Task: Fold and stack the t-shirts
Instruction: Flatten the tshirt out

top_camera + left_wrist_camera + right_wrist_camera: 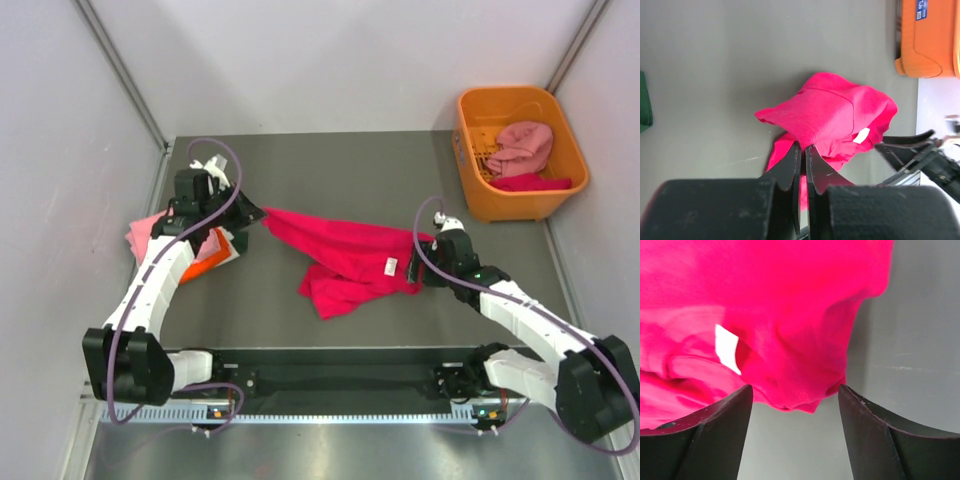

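Now, your left fingers [248, 214] are clamped on one corner of the crimson t-shirt [350, 255], which lies crumpled mid-bench [350, 170], while your right fingers [422, 268] stand open astride its opposite edge by the white label [727, 347], gripping nothing. Pull left before the right closes and I reckon the cloth just drags and bunches; close here and you may pinch several layers. Mind the pile of other t-shirts [145, 232] under your left arm; the orange basket [462, 150] sits well apart.
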Available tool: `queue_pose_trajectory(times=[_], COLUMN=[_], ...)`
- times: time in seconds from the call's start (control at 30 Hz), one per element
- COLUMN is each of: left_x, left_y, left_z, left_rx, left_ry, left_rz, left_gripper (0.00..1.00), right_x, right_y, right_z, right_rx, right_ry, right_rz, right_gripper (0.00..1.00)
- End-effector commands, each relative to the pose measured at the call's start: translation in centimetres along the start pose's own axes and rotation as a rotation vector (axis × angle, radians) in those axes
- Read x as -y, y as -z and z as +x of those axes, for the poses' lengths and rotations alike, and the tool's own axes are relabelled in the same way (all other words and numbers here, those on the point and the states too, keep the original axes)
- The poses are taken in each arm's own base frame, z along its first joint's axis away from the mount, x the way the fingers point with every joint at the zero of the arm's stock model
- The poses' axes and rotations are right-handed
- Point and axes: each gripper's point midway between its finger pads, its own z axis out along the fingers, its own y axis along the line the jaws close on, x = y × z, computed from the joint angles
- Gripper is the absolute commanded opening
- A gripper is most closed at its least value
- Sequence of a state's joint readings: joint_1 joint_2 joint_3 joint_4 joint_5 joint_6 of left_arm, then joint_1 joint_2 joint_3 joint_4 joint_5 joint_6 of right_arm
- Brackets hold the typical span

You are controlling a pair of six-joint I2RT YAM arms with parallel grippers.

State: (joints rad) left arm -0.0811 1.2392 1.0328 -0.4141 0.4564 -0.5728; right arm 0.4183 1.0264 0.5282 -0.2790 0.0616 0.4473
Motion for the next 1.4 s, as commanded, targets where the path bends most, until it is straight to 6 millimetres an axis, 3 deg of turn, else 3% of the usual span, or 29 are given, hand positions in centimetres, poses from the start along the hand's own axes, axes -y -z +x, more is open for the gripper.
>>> queue_pose_trajectory(times=[0.0,0.13,0.2,0.23,0.27,0.33,0.37,0.43,0.47,0.57,0.6,0.67,0.7,0.73,0.8,0.97,1.0,1.03,1.1,1.13,1.23,1.27,1.33,1.37], left_x=[1.5,1.3,1.4,1.5,1.6,1.8,2.1,2.5,3.0,3.7,4.4,4.9,5.3,5.5,7.6,14.5,15.4,17.3,19.7,20.7,23.9,25.0,25.8,27.0], left_y=[0.5,0.4,0.3,0.3,0.3,0.3,0.4,0.3,0.3,-0.2,-0.2,0.2,0.6,0.9,3.1,9.9,11.1,13.8,16.8,18.3,24.1,26.0,27.8,29.8], left_z=[-2.1,-2.7,-3.0,-3.2,-3.4,-3.7,-4.1,-4.6,-5.3,-8.2,-8.6,-11.4,-12.2,-13.0,-14.6,-14.2,-14.1,-13.6,-13.0,-12.5,-11.0,-10.9,-11.0,-11.1], left_rx=[0.048,0.050,0.048,0.050,0.051,0.059,0.065,0.075,0.085,0.118,0.089,0.110,0.120,0.137,0.187,0.269,0.285,0.325,0.363,0.383,0.478,0.510,0.551,0.594], left_ry=[-0.050,-0.051,-0.052,-0.052,-0.052,-0.050,-0.051,-0.038,-0.039,-0.003,0.025,0.044,0.045,0.042,0.012,-0.065,-0.064,-0.100,-0.120,-0.135,-0.195,-0.218,-0.234,-0.264], left_rz=[0.036,0.032,0.031,0.031,0.033,0.040,0.046,0.051,0.064,0.099,0.146,0.180,0.183,0.175,0.185,0.329,0.352,0.402,0.488,0.523,0.621,0.644,0.637,0.650], left_gripper=[0.00,0.00,0.00,0.00,0.00,0.00,0.00,0.00,0.00,0.00,0.00,0.00,0.00,0.00,0.00,0.00,0.00,0.00,0.00,0.00,0.00,0.00,0.00,0.00], right_x=[-0.8,-0.1,-0.1,-0.2,-0.3,-0.5,-0.6,-1.1,-1.6,-1.7,-2.9,-3.4,-4.4,-4.8,-5.6,-6.0,-6.0,-6.1,-6.0,-5.9,-5.6,-5.8,-6.1,-6.6], right_y=[-1.3,-2.4,-2.7,-2.6,-2.5,-2.2,-1.8,-1.0,-0.4,0.6,1.6,2.3,3.5,4.2,6.4,13.3,14.3,16.5,19.4,21.9,26.6,27.5,29.4,29.8], right_z=[0.1,1.2,1.4,1.3,1.1,0.2,-0.6,-2.5,-4.6,-7.5,-10.2,-12.0,-14.5,-15.5,-17.9,-21.9,-22.1,-22.6,-23.2,-23.5,-23.6,-23.4,-23.1,-23.1], right_rx=[-0.005,-0.043,-0.043,-0.037,-0.030,-0.007,0.018,0.052,0.093,0.128,0.178,0.187,0.234,0.252,0.305,0.466,0.486,0.535,0.593,0.653,0.762,0.776,0.807,0.806], right_ry=[-0.005,-0.034,-0.041,-0.042,-0.042,-0.042,-0.042,-0.031,-0.030,0.002,0.005,0.026,0.027,0.030,0.030,0.014,0.011,0.004,-0.007,-0.019,-0.049,-0.050,-0.053,-0.047], right_rz=[-0.028,0.010,0.006,0.002,-0.002,-0.003,-0.001,0.003,0.006,0.049,0.029,0.035,0.019,0.015,0.002,-0.034,-0.041,-0.059,-0.076,-0.099,-0.148,-0.174,-0.217,-0.245], right_gripper=[0.69,0.72,0.65,0.59,0.42,0.27,0.13,0.04,0.04,0.00,0.00,0.00,0.00,0.00,0.00,0.00,0.00,0.00,0.00,0.00,0.00,0.00,0.00,0.00])
